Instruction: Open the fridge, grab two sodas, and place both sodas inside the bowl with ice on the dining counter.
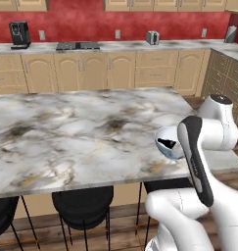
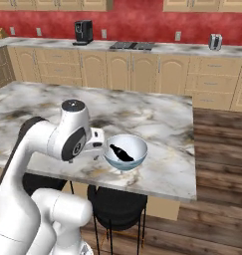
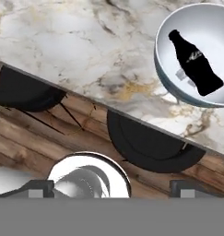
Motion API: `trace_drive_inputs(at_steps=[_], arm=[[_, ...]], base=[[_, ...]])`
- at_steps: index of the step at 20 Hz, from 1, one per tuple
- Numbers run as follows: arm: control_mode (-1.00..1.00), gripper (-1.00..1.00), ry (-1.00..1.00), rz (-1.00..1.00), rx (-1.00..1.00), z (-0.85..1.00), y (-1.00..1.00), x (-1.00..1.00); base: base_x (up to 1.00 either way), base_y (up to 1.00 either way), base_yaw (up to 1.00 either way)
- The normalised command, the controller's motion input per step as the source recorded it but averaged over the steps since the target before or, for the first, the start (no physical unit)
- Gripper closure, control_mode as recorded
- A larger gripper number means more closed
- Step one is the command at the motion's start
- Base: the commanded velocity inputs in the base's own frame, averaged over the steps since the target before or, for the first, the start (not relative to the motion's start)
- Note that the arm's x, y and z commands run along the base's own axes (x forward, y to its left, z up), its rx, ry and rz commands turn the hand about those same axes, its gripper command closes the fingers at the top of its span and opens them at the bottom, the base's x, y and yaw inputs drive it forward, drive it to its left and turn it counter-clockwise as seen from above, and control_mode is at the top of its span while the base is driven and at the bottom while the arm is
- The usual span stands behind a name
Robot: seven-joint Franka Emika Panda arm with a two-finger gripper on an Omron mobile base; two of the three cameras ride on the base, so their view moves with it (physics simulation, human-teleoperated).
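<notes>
A: What carries things here?
B: A white marble dining counter (image 2: 157, 119) with grey-brown veins, its near edge over black round stools (image 1: 83, 206) on a wooden floor (image 2: 219, 164).
A: What lies on it?
B: 1 pale bowl (image 2: 125, 152) near the near right corner, with 1 dark cola bottle (image 3: 195, 62) lying inside.

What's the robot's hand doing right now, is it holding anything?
Hand: open and empty, fingers spread wide over the counter edge; the dark soda bottle lies in the bowl.
</notes>
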Motion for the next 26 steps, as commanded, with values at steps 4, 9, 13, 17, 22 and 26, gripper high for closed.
trace_drive_inputs(at_steps=[4, 9, 13, 17, 22, 26], arm=[[-1.00, -1.00, -0.04, -0.45, 0.06, 0.03, 0.15, -1.00], [-1.00, -1.00, -0.03, -0.36, 0.04, 0.00, 0.17, -0.93], [-1.00, -1.00, -0.03, -0.25, 0.02, 0.00, 0.40, -0.69], [-1.00, -1.00, 0.03, -0.06, -0.02, -0.17, 0.46, -0.09], [-1.00, -1.00, 0.03, 0.00, -0.07, -0.17, 0.11, -0.03], [1.00, -1.00, 0.00, 0.00, 0.00, 0.00, 0.00, 0.00]], base=[[0.00, 0.00, 0.00], [0.00, 0.00, 0.00], [0.00, 0.00, 0.00], [0.00, 0.00, 0.00], [0.00, 0.00, 0.00], [-0.62, 0.64, 0.12]])
